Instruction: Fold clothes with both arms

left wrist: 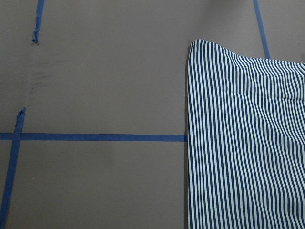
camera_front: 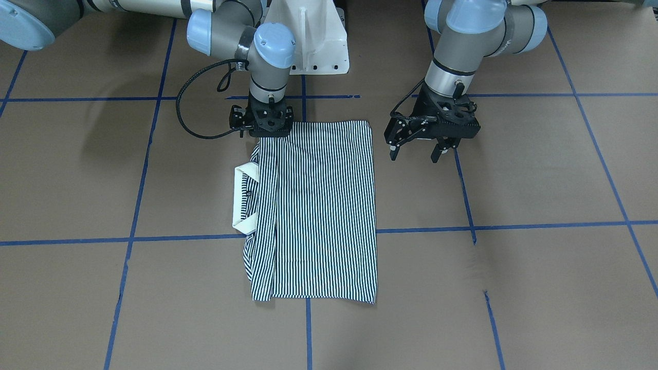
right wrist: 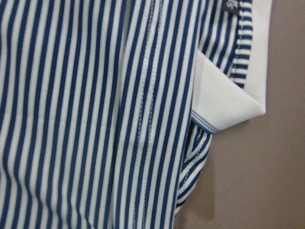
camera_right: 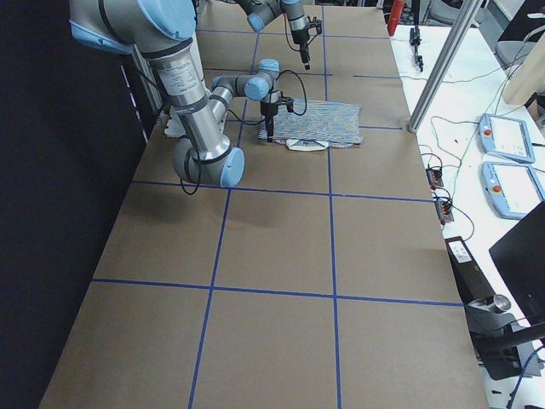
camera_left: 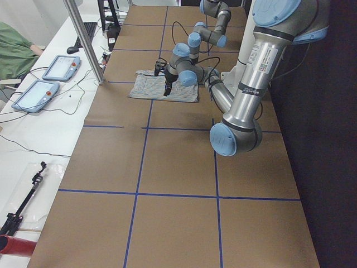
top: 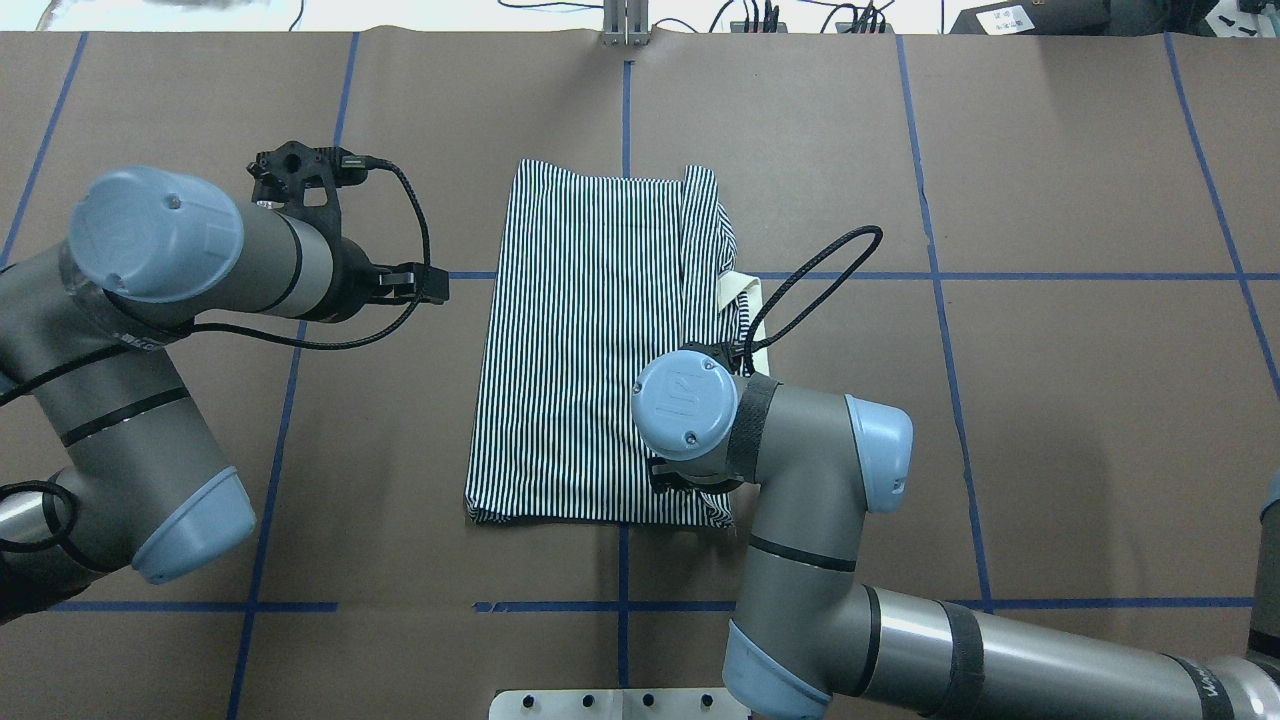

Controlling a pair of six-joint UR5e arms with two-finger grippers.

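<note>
The navy-and-white striped polo shirt (camera_front: 324,205) lies flat on the brown table (camera_front: 514,282), folded into a long rectangle, and also shows from overhead (top: 590,340). Its cream collar (camera_front: 241,198) sticks out along one long edge and fills the right wrist view's upper right (right wrist: 224,95). My right gripper (camera_front: 270,134) points straight down on the shirt's corner nearest the robot. Its fingers are hidden, so I cannot tell whether it grips. My left gripper (camera_front: 414,153) hangs open and empty just beside the shirt's other near corner, not touching it. The left wrist view shows a shirt edge (left wrist: 248,143).
Blue tape lines (camera_front: 462,229) divide the table into a grid. The white pedestal base (camera_front: 318,46) stands behind the shirt. Teach pendants (camera_left: 58,67) and cables lie on a white side table beyond a metal post (camera_left: 83,39).
</note>
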